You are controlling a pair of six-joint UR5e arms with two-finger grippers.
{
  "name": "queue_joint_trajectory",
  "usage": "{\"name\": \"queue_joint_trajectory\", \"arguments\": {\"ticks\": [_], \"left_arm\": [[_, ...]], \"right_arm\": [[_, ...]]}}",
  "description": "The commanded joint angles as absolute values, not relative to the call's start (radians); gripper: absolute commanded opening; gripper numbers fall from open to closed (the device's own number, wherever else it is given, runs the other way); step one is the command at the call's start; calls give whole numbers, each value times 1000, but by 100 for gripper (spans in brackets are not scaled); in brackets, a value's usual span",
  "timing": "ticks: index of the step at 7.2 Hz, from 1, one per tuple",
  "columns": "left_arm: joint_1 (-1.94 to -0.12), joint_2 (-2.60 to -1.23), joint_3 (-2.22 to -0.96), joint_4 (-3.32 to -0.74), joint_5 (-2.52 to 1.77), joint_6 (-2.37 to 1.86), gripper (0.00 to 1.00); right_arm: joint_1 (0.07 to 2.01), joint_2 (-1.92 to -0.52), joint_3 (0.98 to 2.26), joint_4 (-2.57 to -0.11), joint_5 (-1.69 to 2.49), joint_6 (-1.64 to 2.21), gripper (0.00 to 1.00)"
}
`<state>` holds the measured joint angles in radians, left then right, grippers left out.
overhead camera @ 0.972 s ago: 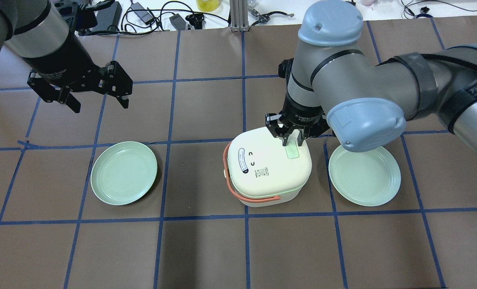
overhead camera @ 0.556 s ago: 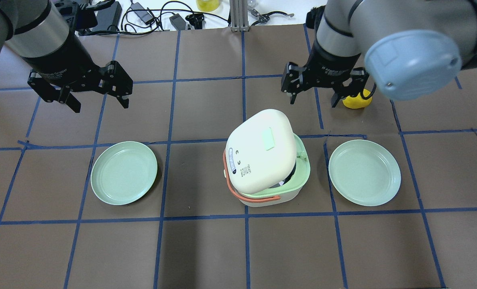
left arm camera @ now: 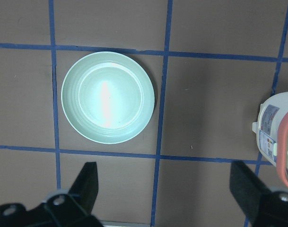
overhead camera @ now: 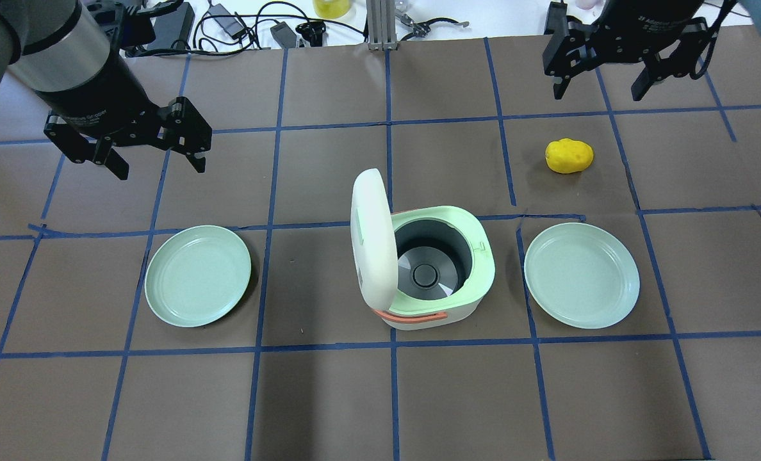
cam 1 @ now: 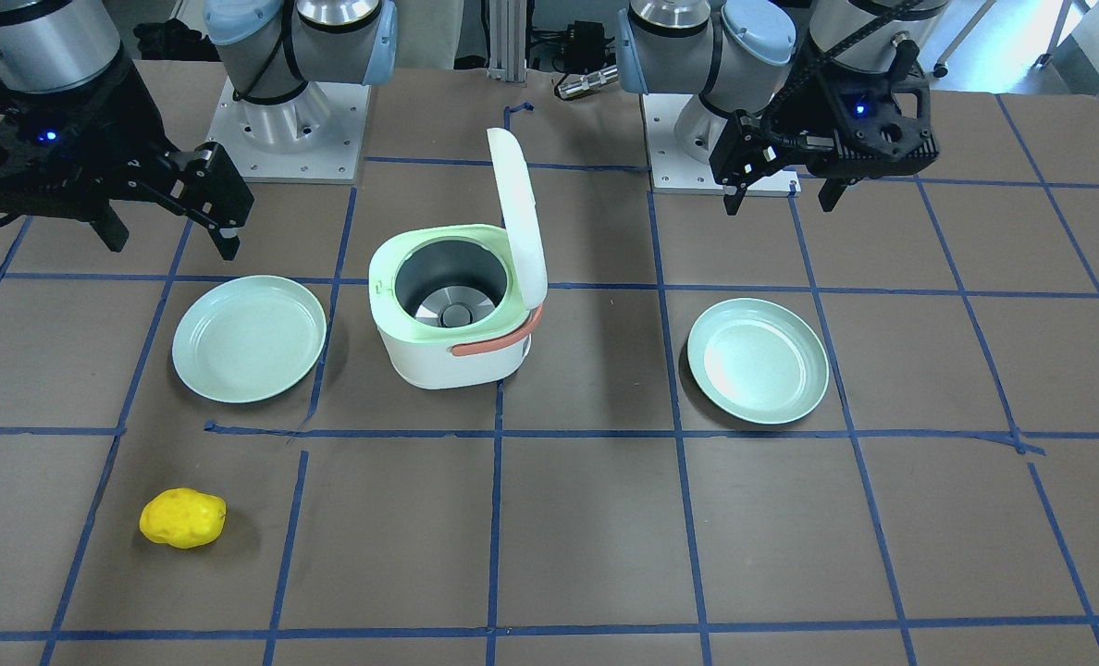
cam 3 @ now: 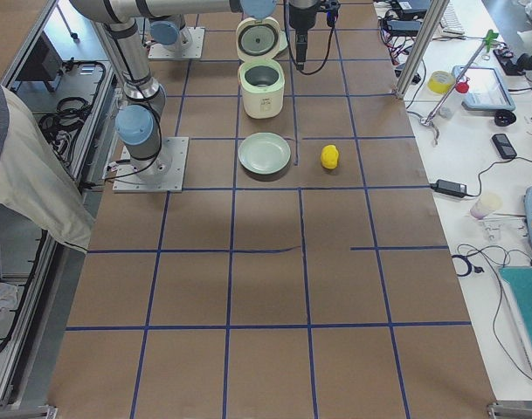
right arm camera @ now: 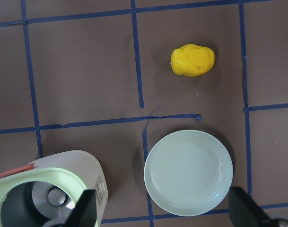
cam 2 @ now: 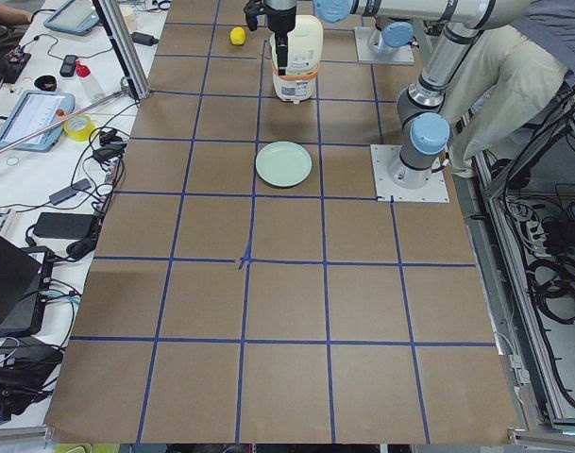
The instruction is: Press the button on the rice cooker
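Bearings: clock directions were read in the overhead view from the rice cooker, with 12 o'clock pointing away from the robot.
Lid: the lid stood upright on the cooker's 9 o'clock side, leaving the grey pot bare.
Button: it could not be made out in any view. It probably sat on the lid's outer face, which was turned toward 9 o'clock.
Task state: an open lid suggested the latch had been released, so the press looked done.
Right fingers: the right fingers were spread and empty. They hung high toward 1 o'clock, well apart from the cooker, likely so as to clear the lid's swing.
Left fingers: the left fingers were spread and empty, parked toward 10 o'clock, seemingly unneeded.
Plates: the left plate lay at 9 o'clock and the right plate at 3 o'clock, both bare.
Yellow lump: the yellow lump lay on the counter near 2 o'clock, touching nothing.
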<state>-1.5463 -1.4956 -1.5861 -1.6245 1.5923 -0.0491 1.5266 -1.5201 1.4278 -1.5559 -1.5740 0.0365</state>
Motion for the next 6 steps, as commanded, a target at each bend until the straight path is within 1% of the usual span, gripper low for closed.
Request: {"name": "queue_joint_trajectory", "arguments": {"ticks": [1, 6], "left_arm": [[-1546, -1496, -1586, -1624, 1592, -49, 100], [-1546, -1496, -1586, -1624, 1592, -51, 100]], "right_arm": [[1520, -1522, 1430, -1622, -1594, 31, 100], [1522, -1519, 1434, -1677, -1589, 32, 100]]}}
